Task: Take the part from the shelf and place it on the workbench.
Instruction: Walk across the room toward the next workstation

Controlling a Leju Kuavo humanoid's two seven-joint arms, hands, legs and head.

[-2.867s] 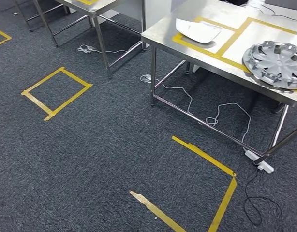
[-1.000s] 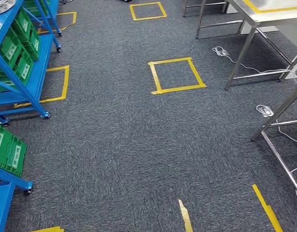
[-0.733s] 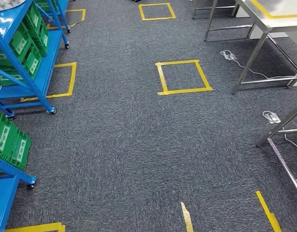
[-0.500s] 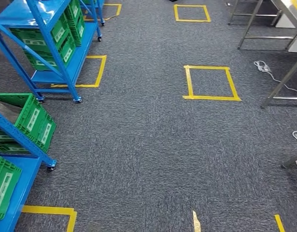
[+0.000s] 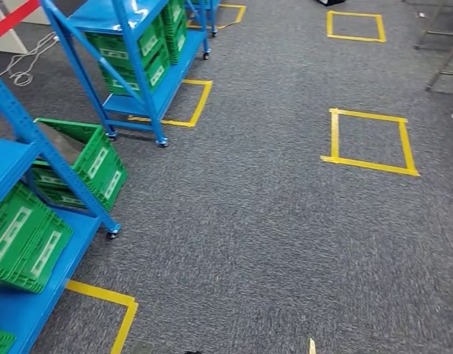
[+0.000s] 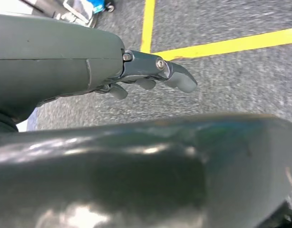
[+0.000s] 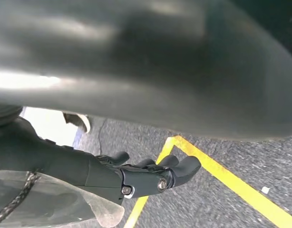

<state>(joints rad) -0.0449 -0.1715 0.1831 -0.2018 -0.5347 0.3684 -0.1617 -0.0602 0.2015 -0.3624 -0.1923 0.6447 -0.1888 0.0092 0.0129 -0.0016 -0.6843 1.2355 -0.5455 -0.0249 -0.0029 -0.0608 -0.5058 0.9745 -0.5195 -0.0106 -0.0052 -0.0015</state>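
Observation:
Two blue shelf racks stand on the left in the head view, a near one point(image 5: 25, 134) and a farther one point(image 5: 136, 53). Both carry tilted green bins point(image 5: 82, 164). In the near rack's upper bin lies something flat and grey point(image 5: 58, 141); what it is I cannot tell. My left hand point(image 6: 146, 76) hangs above the carpet with its fingers stretched out and nothing in it. My right hand point(image 7: 148, 175) hangs the same way, fingers apart and holding nothing.
Grey carpet carries yellow tape squares point(image 5: 370, 142), one more farther off point(image 5: 355, 26) and a corner by the near rack point(image 5: 108, 301). Metal table legs point(image 5: 444, 63) stand at the far right. A white cable point(image 5: 25, 65) lies behind the racks.
The camera has swung left: the steel workbench with the wheel cover and white part has left the picture, and the blue racks have come in from the left.

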